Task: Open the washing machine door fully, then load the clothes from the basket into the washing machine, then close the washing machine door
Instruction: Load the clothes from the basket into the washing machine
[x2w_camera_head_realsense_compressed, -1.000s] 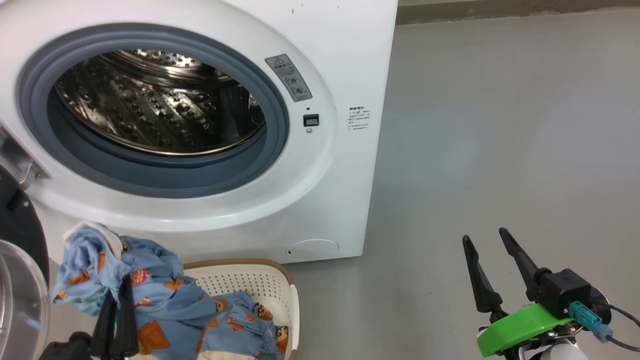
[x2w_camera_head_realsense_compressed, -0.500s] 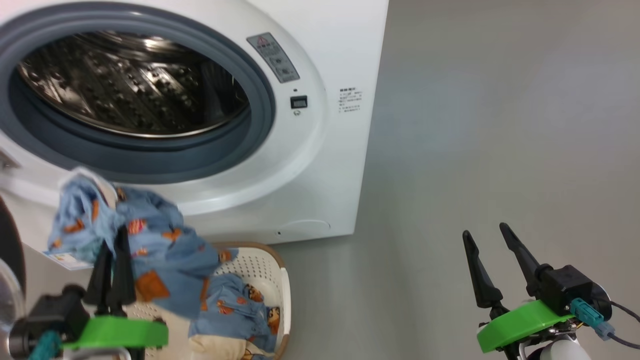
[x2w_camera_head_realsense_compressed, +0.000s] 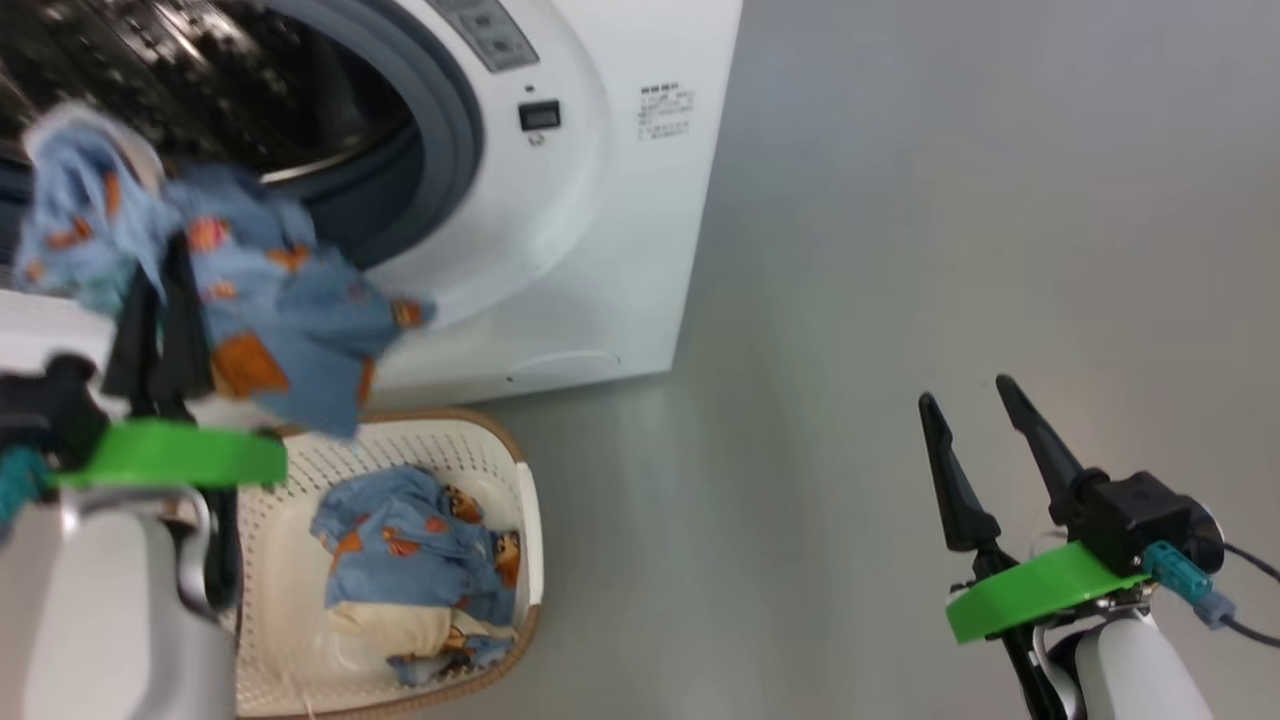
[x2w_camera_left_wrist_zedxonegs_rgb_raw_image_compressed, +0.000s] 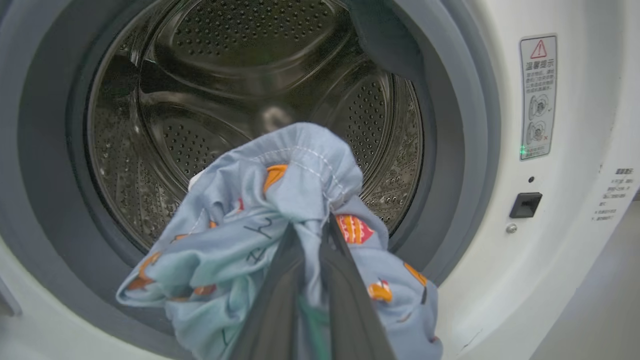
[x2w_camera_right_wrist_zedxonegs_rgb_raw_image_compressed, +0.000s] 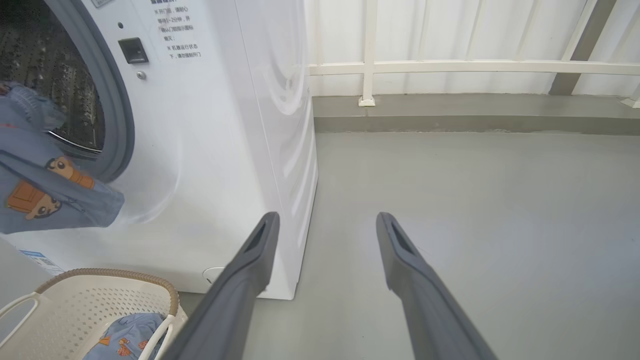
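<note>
**Carrying one printed garment to the drum: hazards and condition**

**Item:** light blue fabric garment printed with orange-brown cartoon figures (x2w_camera_left_wrist_zedxonegs_rgb_raw_image_compressed: 280, 200).

**Location:** lifted clear of the basket and hanging in front of the uncovered mouth of the big white front-loading washing machine (x2w_camera_head_realsense_compressed: 600, 200). It is not yet past the grey rubber seal (x2w_camera_left_wrist_zedxonegs_rgb_raw_image_compressed: 450, 150).

**Held by:** left claw (x2w_camera_left_wrist_zedxonegs_rgb_raw_image_compressed: 312, 235), its two dark fingers pinched together on a bunched fold near the garment's top. Right claw (x2w_camera_head_realsense_compressed: 965, 392): fingers spread, nothing between them, over the bare grey floor (x2w_camera_head_realsense_compressed: 900, 250), well apart from the machine.

**Hazards, as judged:**
- The grip takes only one gathered fold. Thin cloth could slide out and fall back towards the basket or onto the floor.
- Loose ends hang below and to both sides of the fingers. They could drag on the seal's lower lip and stay draped outside the opening.
- Letting go too near the mouth could leave cloth on the seal, to be trapped later.

**Condition:** soft, light and crumpled. A stitched hem is puckered at the top, and the cloth looks dry.

**Related stock:**
- Steel perforated drum (x2w_camera_left_wrist_zedxonegs_rgb_raw_image_compressed: 225, 75), apparently empty.
- More blue printed clothes with a cream part (x2w_camera_head_realsense_compressed: 420, 540) lie in the small cream-white perforated plastic basket with a brown woven-look rim (x2w_camera_head_realsense_compressed: 450, 415). It stands on the floor just beside the machine's front.
</note>
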